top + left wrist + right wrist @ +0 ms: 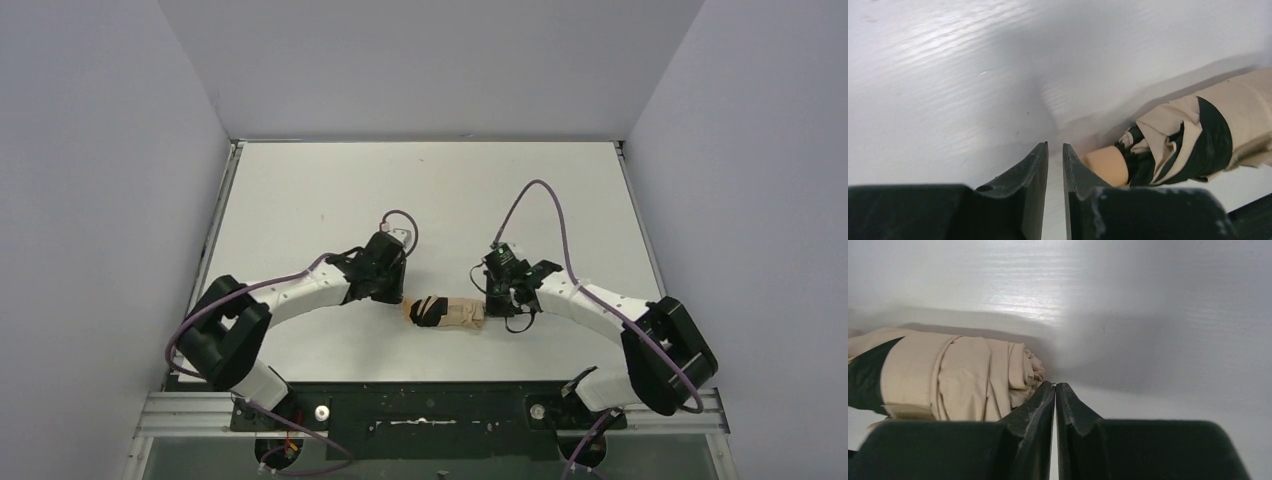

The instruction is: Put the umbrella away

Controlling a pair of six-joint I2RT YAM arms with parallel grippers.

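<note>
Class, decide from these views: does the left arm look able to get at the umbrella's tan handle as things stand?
Probably yes. The handle lies on the table right beside the left claw, with nothing between them. The nearly closed claw would need to open first.

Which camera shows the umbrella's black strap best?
Left wrist: the strap wraps the folded umbrella close up, beside its handle. Top view shows it small; right wrist catches only its edge.
</note>
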